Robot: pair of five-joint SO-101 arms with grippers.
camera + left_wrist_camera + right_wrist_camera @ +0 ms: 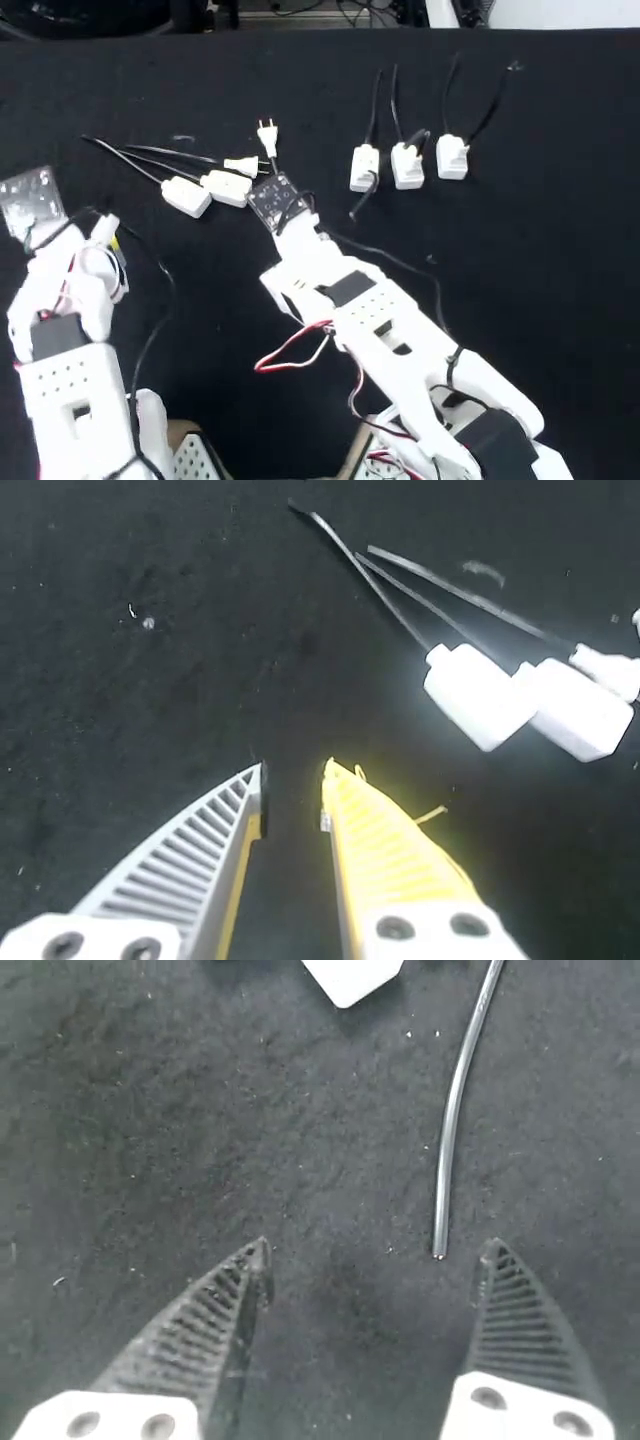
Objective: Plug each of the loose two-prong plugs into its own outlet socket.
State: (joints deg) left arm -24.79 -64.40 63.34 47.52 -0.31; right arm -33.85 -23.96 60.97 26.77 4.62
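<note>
Two white socket blocks point(186, 196) point(226, 188) lie side by side at the left, each on a black cord. A small white plug point(243, 165) lies just behind them, and a loose two-prong plug point(267, 133) lies prongs up beyond it. Three more white corded blocks point(364, 167) point(408, 165) point(452, 157) sit in a row to the right. My right gripper point(375, 1252) hangs open over bare cloth, with a loose cord end point(437, 1253) beside one fingertip; its wrist point(278, 198) is just right of the left group. My left gripper point(293, 768) holds nothing, its fingers a narrow gap apart, short of the socket blocks point(475, 695) point(575, 710).
Thin black cords point(130, 158) fan out left from the left group, and a loose cord point(358, 205) trails from the right row. My left gripper's camera board is at the left edge. Red and black wires point(290, 352) loop beside the right arm.
</note>
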